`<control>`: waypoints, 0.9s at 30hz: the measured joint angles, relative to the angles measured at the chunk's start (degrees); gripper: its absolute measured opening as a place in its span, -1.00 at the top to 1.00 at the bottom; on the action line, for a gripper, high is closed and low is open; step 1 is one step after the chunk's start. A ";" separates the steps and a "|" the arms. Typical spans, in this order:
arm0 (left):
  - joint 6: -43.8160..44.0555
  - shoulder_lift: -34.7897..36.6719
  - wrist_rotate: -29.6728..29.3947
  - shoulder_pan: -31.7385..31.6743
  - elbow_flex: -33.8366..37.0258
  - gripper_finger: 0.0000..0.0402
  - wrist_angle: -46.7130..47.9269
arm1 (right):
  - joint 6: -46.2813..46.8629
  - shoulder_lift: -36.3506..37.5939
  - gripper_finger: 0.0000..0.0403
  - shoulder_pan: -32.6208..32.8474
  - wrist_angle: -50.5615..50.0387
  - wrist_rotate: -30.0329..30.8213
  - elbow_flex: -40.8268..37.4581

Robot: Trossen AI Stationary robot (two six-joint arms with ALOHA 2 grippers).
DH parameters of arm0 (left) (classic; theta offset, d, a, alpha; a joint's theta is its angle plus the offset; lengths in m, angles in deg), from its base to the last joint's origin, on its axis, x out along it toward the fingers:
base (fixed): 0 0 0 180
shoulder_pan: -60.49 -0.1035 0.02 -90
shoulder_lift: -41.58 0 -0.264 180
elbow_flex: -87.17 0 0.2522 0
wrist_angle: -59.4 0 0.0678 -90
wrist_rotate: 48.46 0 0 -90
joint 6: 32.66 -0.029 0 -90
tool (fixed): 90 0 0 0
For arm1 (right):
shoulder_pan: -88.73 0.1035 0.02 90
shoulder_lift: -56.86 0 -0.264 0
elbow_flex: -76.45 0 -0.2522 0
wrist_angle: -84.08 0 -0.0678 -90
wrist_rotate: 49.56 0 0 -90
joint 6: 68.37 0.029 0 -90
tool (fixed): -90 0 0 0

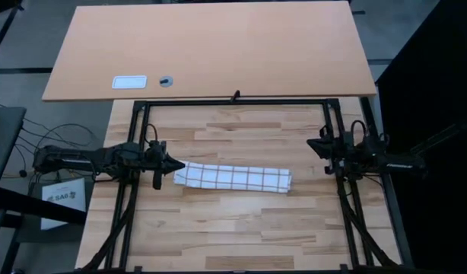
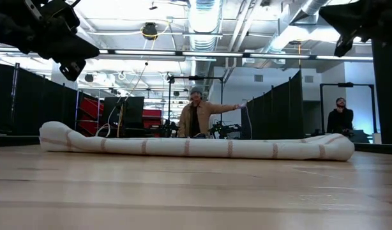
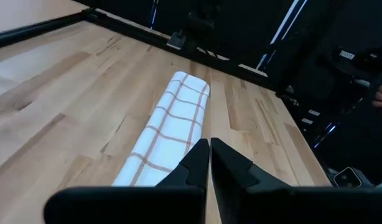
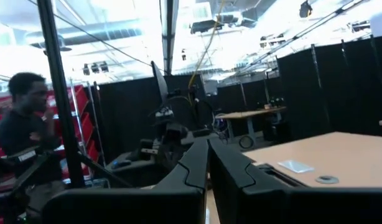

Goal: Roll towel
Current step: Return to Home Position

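From above, the towel [image 1: 233, 178] lies as one long roll across the middle of the wooden counter [image 1: 241, 228], running side to side, well apart from every edge. The left gripper [image 1: 175, 165] points at the roll's left end, its tips just over that end. The right gripper [image 1: 312, 144] waits near the counter's right edge, well apart from the towel's right end. Beyond the far edge stands a second counter [image 1: 218, 46] with a small white card [image 1: 129, 82] and a small round thing [image 1: 166, 81] on it.

At counter height, the towel [image 2: 196, 147] is a low roll flat on the wood. Dark arm parts hang in at both upper corners, well above the roll. Two people [image 2: 196, 115] show in the room behind.

The left wrist view looks along the checked roll [image 3: 172, 121]. The left gripper [image 3: 209, 163] is pressed together and holds nothing.

In the right wrist view the right gripper [image 4: 208, 163] is likewise pressed together and empty. A person [image 4: 23, 130] stands off to one side.
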 joint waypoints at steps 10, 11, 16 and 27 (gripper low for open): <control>-0.72 0.00 0.08 0.00 0.00 1.00 -1.37 | 0.81 0.10 0.99 -1.50 3.53 0.10 -4.87; -0.82 0.00 0.08 0.00 0.00 1.00 -1.57 | 0.90 0.04 0.99 -1.50 2.42 0.09 -4.87; -0.94 -0.01 0.10 0.04 0.00 1.00 -1.97 | 0.31 0.12 0.99 -1.50 -2.99 0.11 -4.87; -8.07 2.41 0.10 0.04 0.22 1.00 -0.02 | 0.40 0.11 0.99 -1.80 -14.16 -0.17 -4.85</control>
